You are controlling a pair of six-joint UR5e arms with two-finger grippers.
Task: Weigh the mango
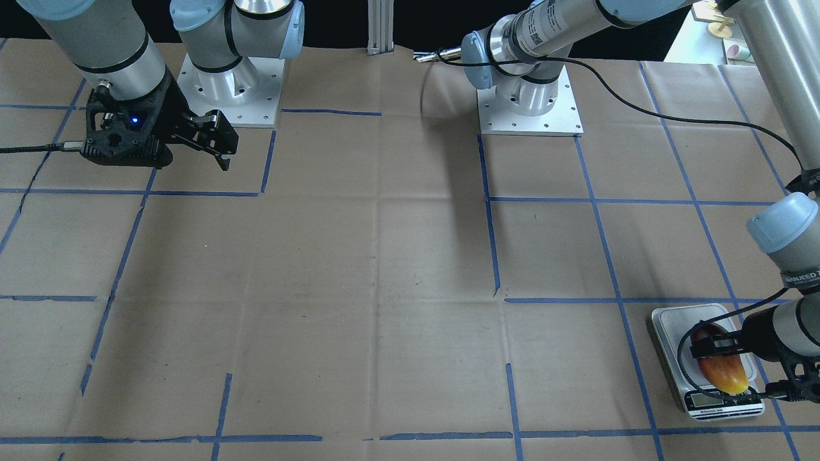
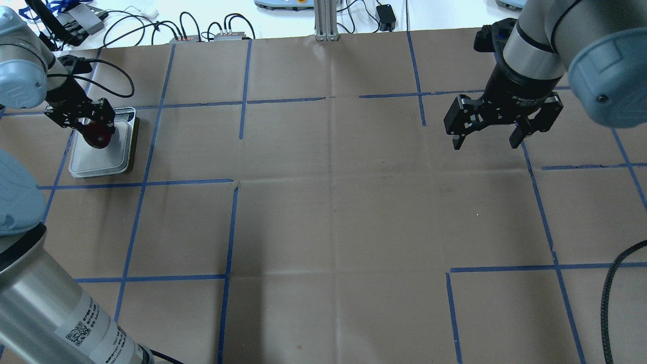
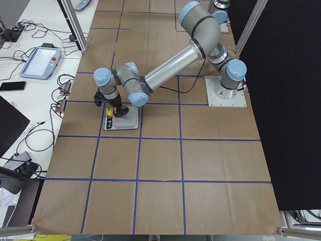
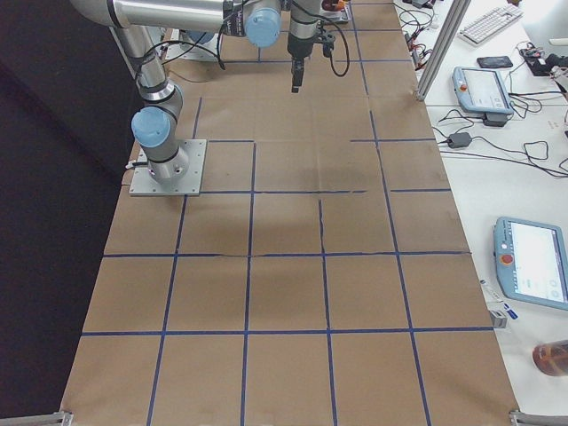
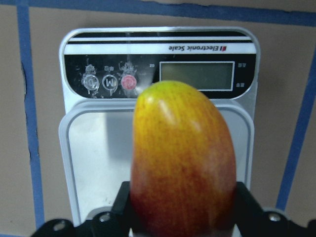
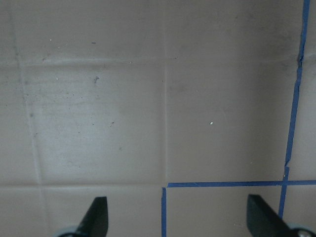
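Observation:
The mango [image 5: 182, 163], dark red with a yellow-orange tip, is clamped between the fingers [image 5: 121, 210] of my left gripper [image 2: 92, 129]. It is over the white platform [image 5: 98, 148] of the scale [image 1: 672, 333], with its yellow tip toward the display [image 5: 196, 75], which shows no readable digits. I cannot tell whether the mango rests on the platform. In the front-facing view the mango [image 1: 724, 374] and the left gripper [image 1: 712, 349] are at the lower right. My right gripper [image 2: 486, 143] is open and empty above the bare paper, far from the scale; it also shows in the front-facing view [image 1: 224, 146].
Brown paper with a blue tape grid [image 2: 232, 227] covers the table. The two arm bases [image 1: 528, 105] stand at the robot's edge. Cables and boxes [image 2: 202, 30] lie beyond the far edge. A black cable [image 1: 705, 121] hangs along the left arm.

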